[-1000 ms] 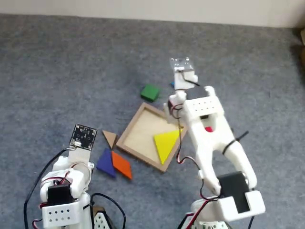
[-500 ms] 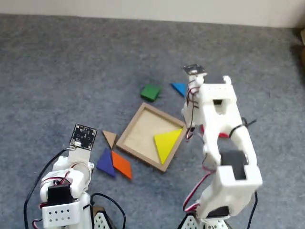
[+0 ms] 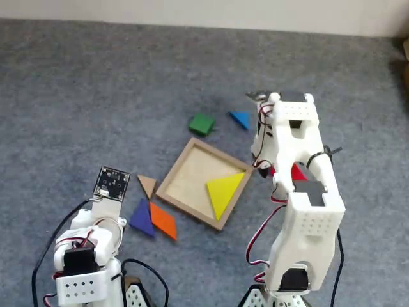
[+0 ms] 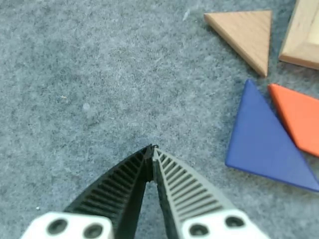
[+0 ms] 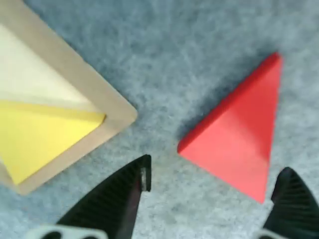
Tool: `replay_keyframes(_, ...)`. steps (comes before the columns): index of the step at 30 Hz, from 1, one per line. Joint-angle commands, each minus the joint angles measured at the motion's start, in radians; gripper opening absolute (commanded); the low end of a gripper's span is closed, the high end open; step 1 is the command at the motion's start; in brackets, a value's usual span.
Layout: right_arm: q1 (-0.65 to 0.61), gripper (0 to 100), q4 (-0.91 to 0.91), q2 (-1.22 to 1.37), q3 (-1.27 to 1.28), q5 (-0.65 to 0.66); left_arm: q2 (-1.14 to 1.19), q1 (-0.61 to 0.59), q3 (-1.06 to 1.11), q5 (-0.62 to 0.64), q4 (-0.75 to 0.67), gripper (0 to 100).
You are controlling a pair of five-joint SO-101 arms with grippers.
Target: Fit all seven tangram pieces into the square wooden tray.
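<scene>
The square wooden tray (image 3: 181, 167) lies mid-carpet with a yellow triangle (image 3: 223, 191) inside it. A red triangle (image 5: 239, 145) lies on the carpet just off the tray's corner (image 5: 117, 112); my right gripper (image 5: 212, 186) hangs open over it, one finger on each side, and the right arm (image 3: 299, 192) hides most of it from above. My left gripper (image 4: 151, 152) is shut over bare carpet, beside the dark blue triangle (image 4: 263, 140), the orange piece (image 4: 299, 117) and the tan triangle (image 4: 244, 32). A green square (image 3: 202, 123) and small blue triangle (image 3: 241, 118) lie beyond the tray.
Grey carpet (image 3: 96, 83) covers the whole surface, open to the far left. The left arm (image 3: 89, 249) stands at the near left edge. A pale wall strip (image 3: 192, 13) runs along the back.
The right arm has swung from above the tray's far corner to the right and drawn back, so its gripper now hangs over the red triangle. The left arm has not moved.
</scene>
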Motion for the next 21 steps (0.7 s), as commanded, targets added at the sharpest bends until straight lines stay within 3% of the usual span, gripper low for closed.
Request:
replay_keyframes(1,0.016,37.1,0.012,0.005,-0.056,0.032,-0.03,-0.016,0.021,-0.009,0.009,0)
replay_keyframes(9,0.065,37.1,0.007,0.058,-0.059,0.11,-0.03,-0.016,0.021,-0.009,0.009,0)
replay_keyframes(21,0.076,36.9,-0.077,0.059,-0.058,0.074,-0.03,-0.016,0.021,-0.009,0.009,0)
